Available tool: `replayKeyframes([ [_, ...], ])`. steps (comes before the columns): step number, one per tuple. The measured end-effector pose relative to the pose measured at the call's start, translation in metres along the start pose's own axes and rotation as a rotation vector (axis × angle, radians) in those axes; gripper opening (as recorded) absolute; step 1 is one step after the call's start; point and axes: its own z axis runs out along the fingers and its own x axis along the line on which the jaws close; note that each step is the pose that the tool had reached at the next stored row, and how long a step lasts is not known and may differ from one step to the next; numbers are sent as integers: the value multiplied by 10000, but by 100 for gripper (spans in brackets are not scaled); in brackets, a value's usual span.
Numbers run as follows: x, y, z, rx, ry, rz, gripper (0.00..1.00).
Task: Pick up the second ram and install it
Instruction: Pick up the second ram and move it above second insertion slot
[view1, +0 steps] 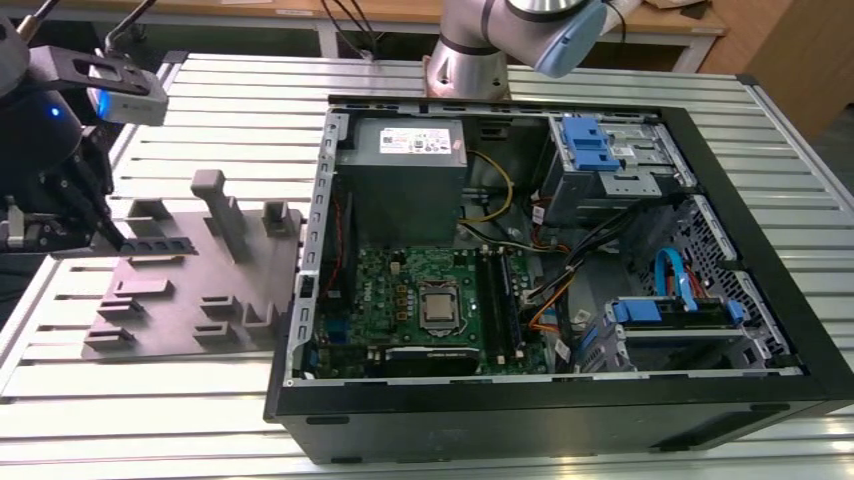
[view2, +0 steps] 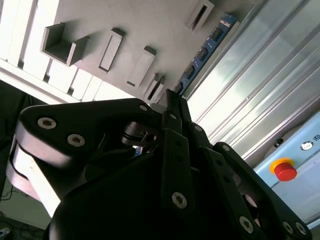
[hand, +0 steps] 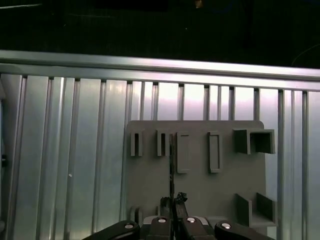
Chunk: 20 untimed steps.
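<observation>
The second ram (view1: 163, 245), a thin dark stick, stands on edge over the grey tray (view1: 174, 310) at the exterior view's left. My gripper (view1: 123, 240) is shut on its near end. The second wrist view shows the blue-green ram (view2: 207, 50) running out from the closed fingertips (view2: 172, 100) along the tray's edge. Seen edge-on in the first wrist view, the ram (hand: 171, 160) is a thin dark line between the gripper (hand: 173, 201) fingers, above the tray (hand: 200, 190). I cannot tell whether the stick touches the tray.
The open computer case (view1: 534, 260) lies on the slatted table (view1: 227, 90), right of the tray, with the green motherboard (view1: 400, 290), a power supply (view1: 400, 150) and blue drive brackets (view1: 587, 140) inside. Upright pegs (view1: 214, 200) stand on the tray. The arm's base (view1: 467, 60) is behind the case.
</observation>
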Motion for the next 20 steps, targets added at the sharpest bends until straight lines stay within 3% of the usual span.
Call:
replayKeyframes([
  [1,-2,3,-54,1,0,0,13],
  [20,-18,20,-407,1,0,0,13],
])
